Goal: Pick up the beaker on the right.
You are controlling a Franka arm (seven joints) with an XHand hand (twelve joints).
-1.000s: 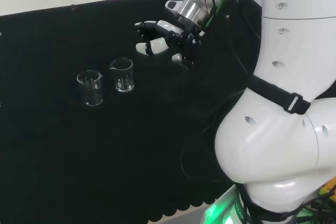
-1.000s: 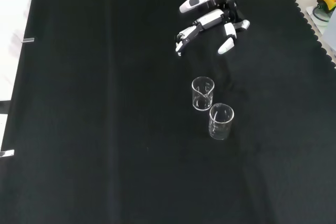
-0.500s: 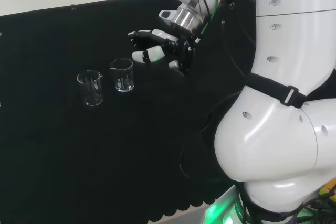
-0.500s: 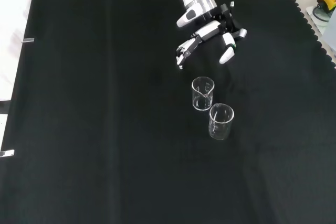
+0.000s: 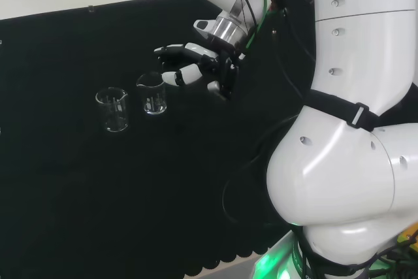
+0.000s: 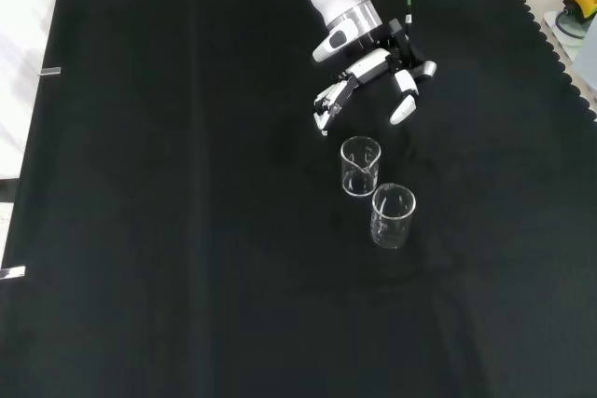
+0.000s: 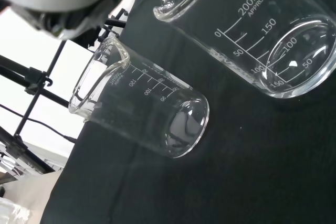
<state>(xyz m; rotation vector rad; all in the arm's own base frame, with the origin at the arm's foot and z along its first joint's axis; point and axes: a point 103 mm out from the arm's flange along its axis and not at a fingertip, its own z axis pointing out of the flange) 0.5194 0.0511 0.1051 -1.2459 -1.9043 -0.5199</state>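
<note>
On the black cloth (image 6: 187, 230), the hand (image 6: 373, 76), fingers spread and empty, nears 2 beakers; next it must close around the right beaker (image 5: 152, 93).

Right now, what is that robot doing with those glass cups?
A white robot arm is reaching its robot hand toward two clear glass beakers on the black cloth. The fingers are spread and relaxed, holding nothing. The hand sits just short of the nearer beaker, without touching it. The other beaker stands right beside that one. Both are upright and look empty.
</note>
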